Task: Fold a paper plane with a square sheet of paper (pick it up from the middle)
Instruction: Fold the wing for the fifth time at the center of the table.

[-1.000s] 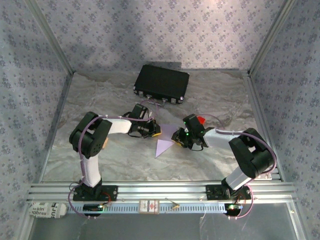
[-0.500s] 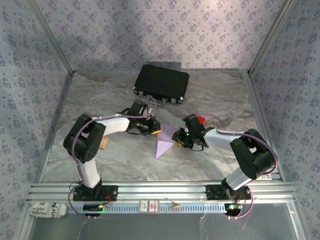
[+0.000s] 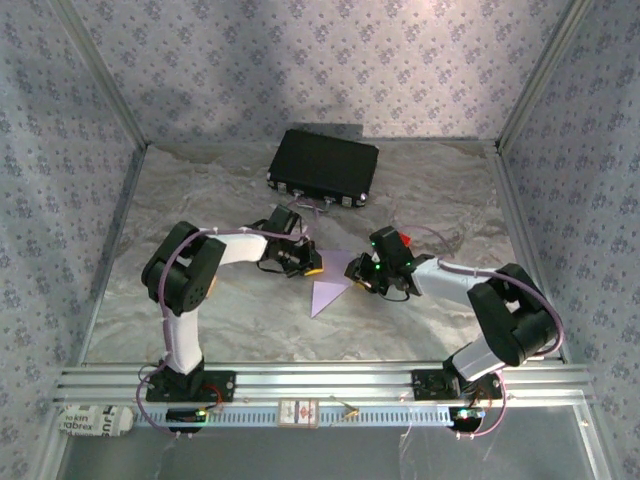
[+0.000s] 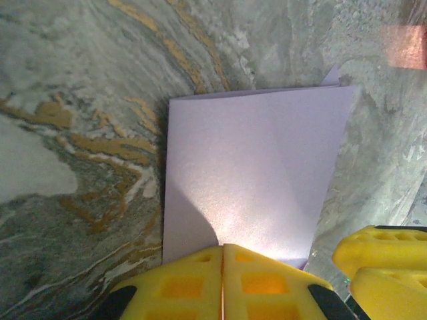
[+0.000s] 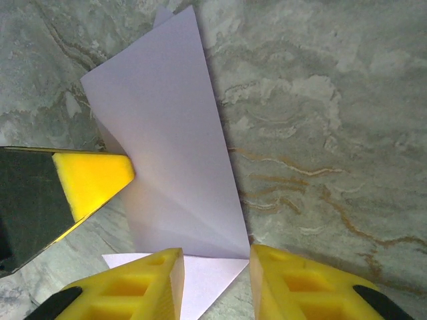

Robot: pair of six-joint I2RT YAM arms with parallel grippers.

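and here's the thin pale lilac paper sheet, partly folded into a pointed wedge. it lies flat in the middle of the grey marbled table top with its tip aimed at the near edge. the left gripper is down at the sheet's left side, yellow fingers pressed flush together with no gap, tips right at the paper's rim. the right gripper sits at the opposite side, yellow fingers a little apart. a folded corner of the sheet lies between them, and they're clamped on nothing. the flat black rectangular case rests well back. the small red block sits just behind the right gripper.
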